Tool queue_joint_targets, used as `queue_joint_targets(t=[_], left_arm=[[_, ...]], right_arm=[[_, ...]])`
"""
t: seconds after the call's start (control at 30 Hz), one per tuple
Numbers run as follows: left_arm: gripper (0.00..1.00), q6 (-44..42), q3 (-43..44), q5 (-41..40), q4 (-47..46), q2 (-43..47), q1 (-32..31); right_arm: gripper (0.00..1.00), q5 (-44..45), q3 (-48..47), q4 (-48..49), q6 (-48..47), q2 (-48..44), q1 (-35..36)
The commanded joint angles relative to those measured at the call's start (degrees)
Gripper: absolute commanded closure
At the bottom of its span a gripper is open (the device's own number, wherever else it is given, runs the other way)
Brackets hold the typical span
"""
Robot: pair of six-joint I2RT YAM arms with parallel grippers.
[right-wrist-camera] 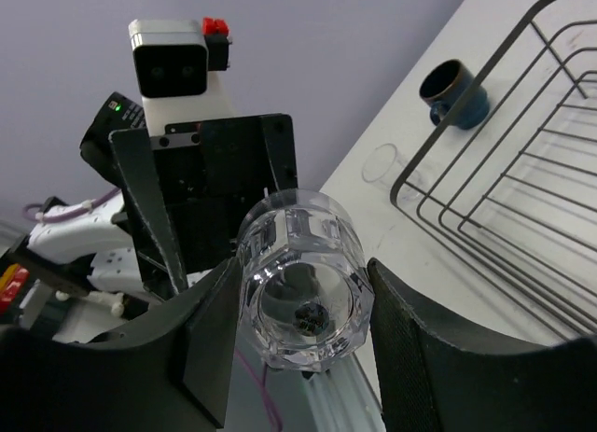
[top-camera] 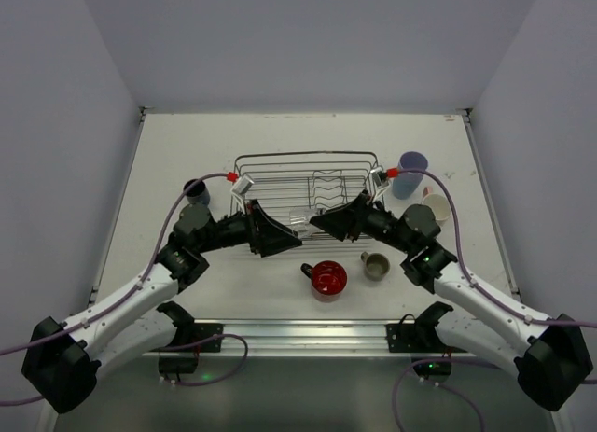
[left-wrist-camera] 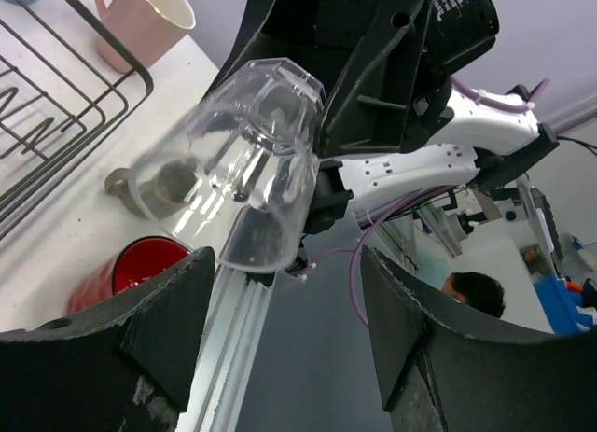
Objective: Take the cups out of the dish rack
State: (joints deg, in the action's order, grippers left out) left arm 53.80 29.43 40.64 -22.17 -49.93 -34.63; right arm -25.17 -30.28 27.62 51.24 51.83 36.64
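Right gripper (right-wrist-camera: 303, 281): I read it as clamped on the clear glass (left-wrist-camera: 233, 166). Both fingers (right-wrist-camera: 410, 348) press its sides, and the faceted base faces the wrist camera.
Left gripper (left-wrist-camera: 287, 269): fingers (left-wrist-camera: 163, 329) are spread wide with nothing in their grasp. The mouth end of the glass sits in the gap at their tips. I cannot tell whether the rim touches either finger.
Glass attitude: tilted and clear of the table, hanging between the two sets of fingertips, which point at each other.
Dish rack (top-camera: 308, 175): on the table just beyond both sets of fingertips. From the right wrist it lies off to the right of the fingers.
Red mug (top-camera: 328, 278): on the table on the near side of the fingers, towards the arm bases, mouth up.
Olive-beige cup (top-camera: 375, 265): on the table just beside the red mug, below the right fingers in the top view.
Dark blue cup (top-camera: 196, 190): on the table by the left end of the rack, behind the left fingers on the outer side of that arm.
Lavender tumbler (top-camera: 409, 171): on the table at the right end of the rack, well behind the right fingers.
Pink cup (top-camera: 436, 206): on the table near the lavender tumbler, apart from it.
Second clear glass (right-wrist-camera: 378, 163): faint outline on the table near the rack corner and the dark blue cup.
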Motion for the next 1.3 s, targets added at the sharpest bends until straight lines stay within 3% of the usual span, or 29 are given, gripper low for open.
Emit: queue_joint_targets(t=[0.0,0.37,0.47,0.5,0.53,0.57,0.63,0.67,0.73,0.77,0.8,0.87,0.93,1.13,1.27], left_arm=[[0.33,1.66,2.30,-3.64,-6.03,-2.18,-2.72],[0.55,1.13,2.91,-6.89,-10.43,-4.21,-4.74],[0.69,1.13,2.83,-7.07,-10.87,-4.65,-5.01],[0.86,0.96,2.83,-7.16,-10.87,-4.56,-5.09],[0.93,0.52,2.83,-7.50,-10.70,-4.21,-5.09],[1.00,-0.09,2.91,-8.90,-10.09,-3.77,-5.01],[1.00,-4.63,4.49,-11.54,-2.04,-1.84,-5.09],[1.00,-6.84,7.63,-16.25,2.53,-1.23,-5.01],[1.00,-13.24,11.86,-22.94,17.90,-0.34,-4.92],[1.00,-15.11,16.49,-30.55,23.18,-0.34,-4.92],[1.00,-16.52,19.23,-34.54,34.28,-1.21,-4.83],[1.00,-19.34,26.25,-46.54,43.67,-2.62,-4.31],[1.00,-21.71,30.32,-51.17,53.96,-5.08,-2.99],[1.00,-28.74,46.30,-53.73,73.39,-8.86,9.30],[1.00,-29.46,51.78,-59.53,83.77,-12.02,10.63]], right_arm=[[0.88,-4.01,2.07,10.61,4.39,1.25,0.80],[0.87,-3.49,4.27,12.81,5.53,2.92,2.11],[0.87,-3.83,4.53,14.91,6.58,4.59,2.73],[0.86,-4.01,4.70,15.71,6.94,5.55,2.91],[0.83,-4.19,4.88,16.93,7.20,5.91,2.99],[0.64,-3.84,5.23,17.21,7.38,6.08,3.00],[0.39,-3.14,5.67,16.77,7.29,5.22,3.00],[0.19,-2.61,5.93,15.99,7.03,4.60,3.00],[0.05,0.46,5.94,11.09,5.63,1.28,3.00],[0.01,1.52,5.68,9.32,3.88,0.03,3.00],[0.01,2.40,5.67,7.82,3.08,-1.28,2.91],[0.01,4.42,5.85,3.95,0.80,-4.96,2.82],[0.01,5.47,5.94,-0.25,-0.70,-7.17,2.73],[0.01,11.62,3.66,-17.80,-9.65,-15.00,2.73],[0.01,16.46,0.49,-29.00,-15.63,-16.76,2.73]])
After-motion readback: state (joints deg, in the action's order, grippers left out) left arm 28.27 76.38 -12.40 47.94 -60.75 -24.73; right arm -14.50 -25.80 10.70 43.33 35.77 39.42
